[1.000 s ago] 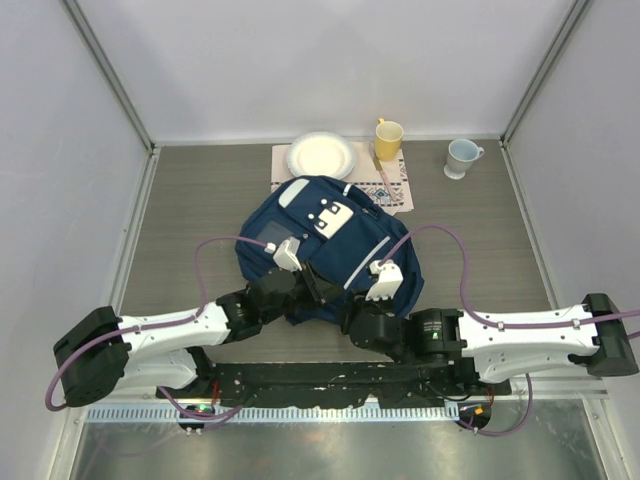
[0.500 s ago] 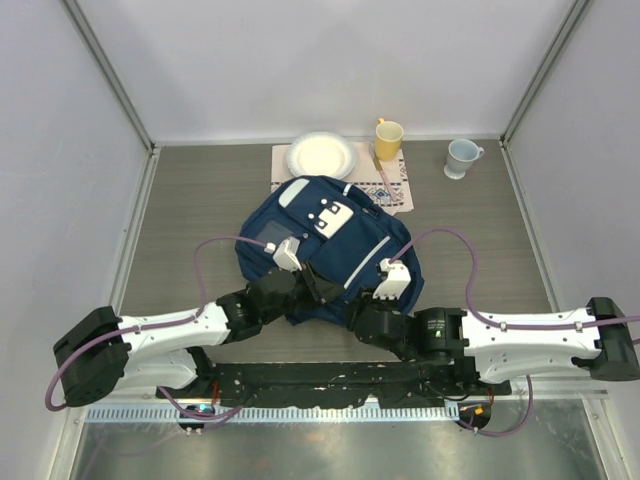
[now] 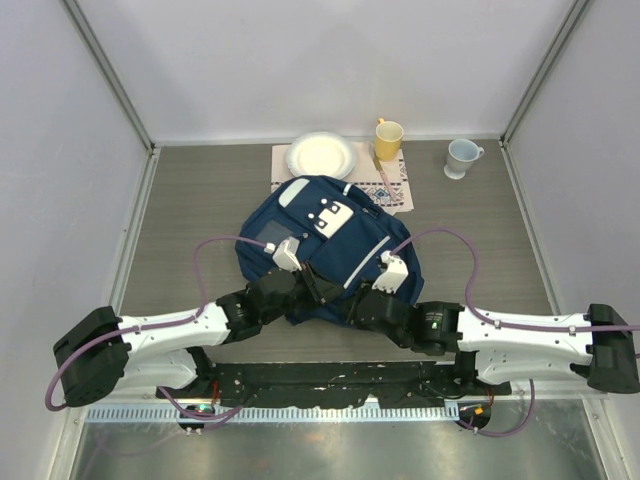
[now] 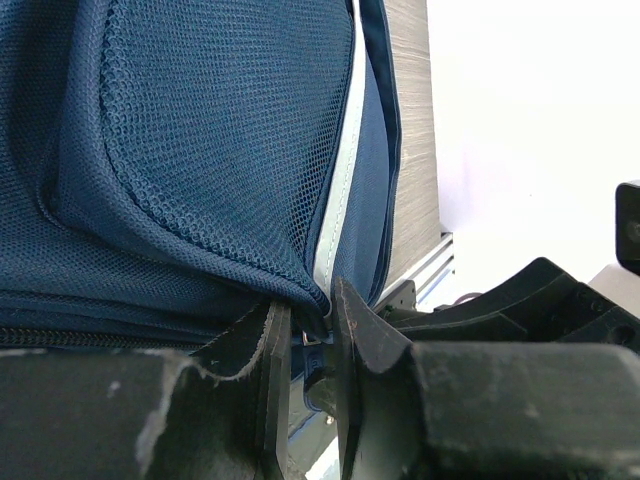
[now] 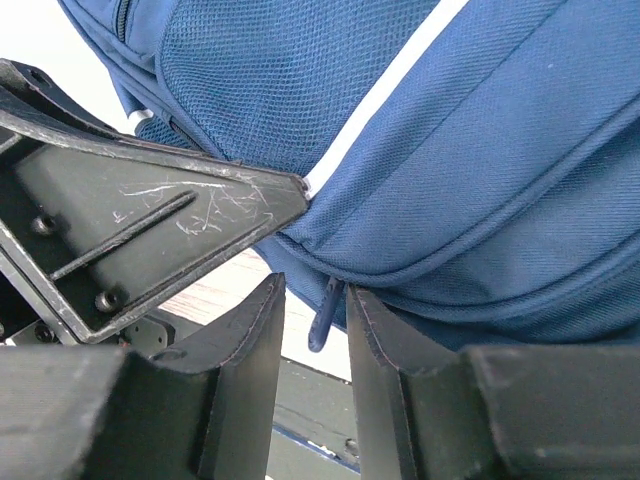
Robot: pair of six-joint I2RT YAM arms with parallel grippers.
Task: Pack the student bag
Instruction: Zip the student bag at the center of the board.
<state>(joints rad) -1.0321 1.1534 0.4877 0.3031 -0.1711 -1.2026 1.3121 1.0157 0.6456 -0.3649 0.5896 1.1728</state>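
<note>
Two grippers sit at the near hem of the student bag [image 3: 365, 235], close beside each other. The left gripper [image 4: 311, 318] has its jaws at a narrow slit, pinching the bottom corner of the navy mesh fabric where a white stripe [image 4: 338, 200] runs down. A small metal piece [image 4: 313, 340] shows in the slit. The right gripper [image 5: 316, 295] stands partly open, its fingers [image 5: 250, 340] on either side of a dark blue zipper pull [image 5: 325, 315] that hangs from the bag's seam. A gap shows on the pull's left, so the pull is not clamped. From above, both arms reach in from the near corners. The bag lies in the middle of the grey wooden table [image 3: 180, 220], front up, its white patch [image 3: 336, 215] with buckles facing the ceiling. Its far edge overlaps a patterned cloth [image 3: 398, 188]. On that cloth stand a white plate [image 3: 321, 156] and a yellow cup [image 3: 388, 139]. A pale mug [image 3: 461, 157] stands apart to the right on the bare table.
</note>
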